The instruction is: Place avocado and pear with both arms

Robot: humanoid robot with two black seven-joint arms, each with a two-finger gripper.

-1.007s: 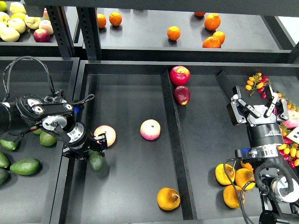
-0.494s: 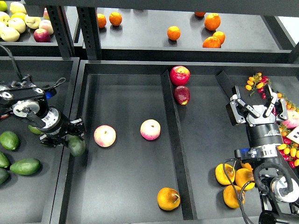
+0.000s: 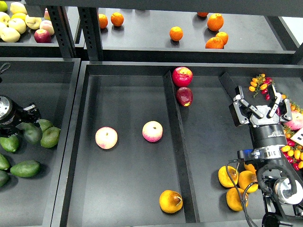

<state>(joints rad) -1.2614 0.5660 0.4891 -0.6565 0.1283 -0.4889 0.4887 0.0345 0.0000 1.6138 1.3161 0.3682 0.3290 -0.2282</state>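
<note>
The avocado (image 3: pixel 32 135) is being held in the jaws of the left gripper (image 3: pixel 27 126) over the left bin beside other avocados (image 3: pixel 50 136), not released. The pear (image 3: pixel 170 201) is lying untouched in the middle bin. The right gripper (image 3: pixel 261 104) is being kept wide open and empty

A single head view looks forward and down from above onto dark trays (image 3: pixel 128 189) and a shelf (image 3: pixel 151 42) behind.
</note>
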